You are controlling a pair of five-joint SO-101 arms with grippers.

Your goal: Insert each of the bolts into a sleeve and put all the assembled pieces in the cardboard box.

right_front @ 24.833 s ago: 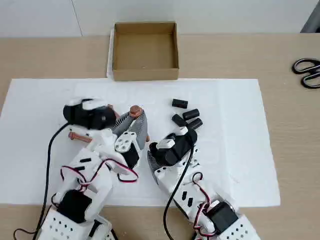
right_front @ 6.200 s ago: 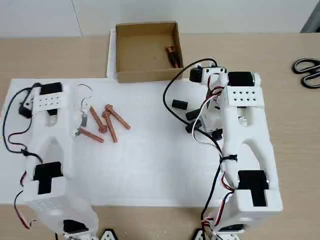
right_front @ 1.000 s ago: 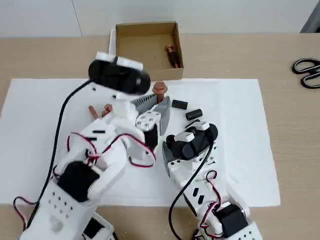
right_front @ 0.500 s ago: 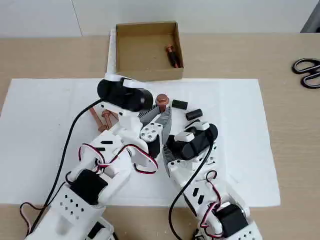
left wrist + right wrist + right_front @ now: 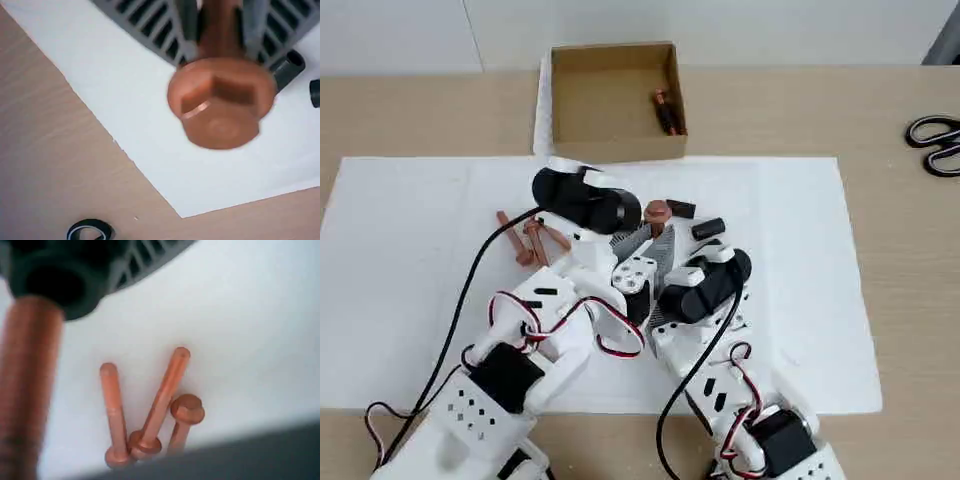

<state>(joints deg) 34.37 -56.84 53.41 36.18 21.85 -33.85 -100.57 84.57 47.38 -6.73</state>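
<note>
Left jaws clamp a bolt (image 5: pixel 220 100); right jaws grip a sleeve (image 5: pixel 50 280) at its tip. Spare bolts (image 5: pixel 532 240) lie just beside, with the cardboard box (image 5: pixel 610 150) near the far edge of the tabletop (image 5: pixel 800 110).

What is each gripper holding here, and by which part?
Left gripper: a bolt, by its shank, head free. Right gripper: a black sleeve, grip spot unclear.

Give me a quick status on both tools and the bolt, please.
Left tool shut on bolt, head up. Right tool shut on sleeve; bolt tip at its mouth, not visibly in. Three loose bolts lie aside, nothing blocking.
</note>
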